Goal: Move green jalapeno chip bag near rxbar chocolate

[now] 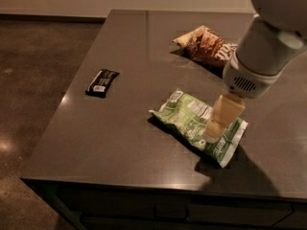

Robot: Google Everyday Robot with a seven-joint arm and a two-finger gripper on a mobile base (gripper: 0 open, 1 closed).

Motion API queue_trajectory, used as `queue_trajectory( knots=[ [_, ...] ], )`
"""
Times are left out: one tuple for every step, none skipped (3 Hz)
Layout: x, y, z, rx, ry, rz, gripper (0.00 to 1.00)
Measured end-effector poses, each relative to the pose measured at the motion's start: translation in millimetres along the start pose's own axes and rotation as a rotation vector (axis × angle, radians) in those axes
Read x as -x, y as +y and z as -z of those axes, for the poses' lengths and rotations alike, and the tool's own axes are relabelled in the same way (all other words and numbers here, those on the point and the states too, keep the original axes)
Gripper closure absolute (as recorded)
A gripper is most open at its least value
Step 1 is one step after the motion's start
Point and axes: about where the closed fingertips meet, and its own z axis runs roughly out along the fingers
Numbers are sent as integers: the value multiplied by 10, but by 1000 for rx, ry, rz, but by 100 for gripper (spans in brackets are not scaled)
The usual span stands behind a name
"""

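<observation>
Two chip bags lie on the one table point(144, 32) — one green bag point(184, 114), one brown bag point(204, 44). One bar point(102, 82) lies at the table's left. One gripper point(212, 131) — on the single arm point(261, 56) — sits over the green bag's right part.

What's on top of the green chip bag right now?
The robot's cream-coloured tool is over the right-hand end of the crinkly light-green chip bag, hiding a strip of it. It does not touch the bag. Nothing lies on it.
</observation>
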Motion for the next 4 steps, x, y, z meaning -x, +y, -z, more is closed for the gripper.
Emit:
queue_trajectory(
  knots=[
    [94,99,-266,0,6,-28,0],
    [193,205,-613,0,31,-50,0],
    [224,203,-683,-9,33,-52,0],
    [251,194,-713,-8,30,-49,15]
  ],
)
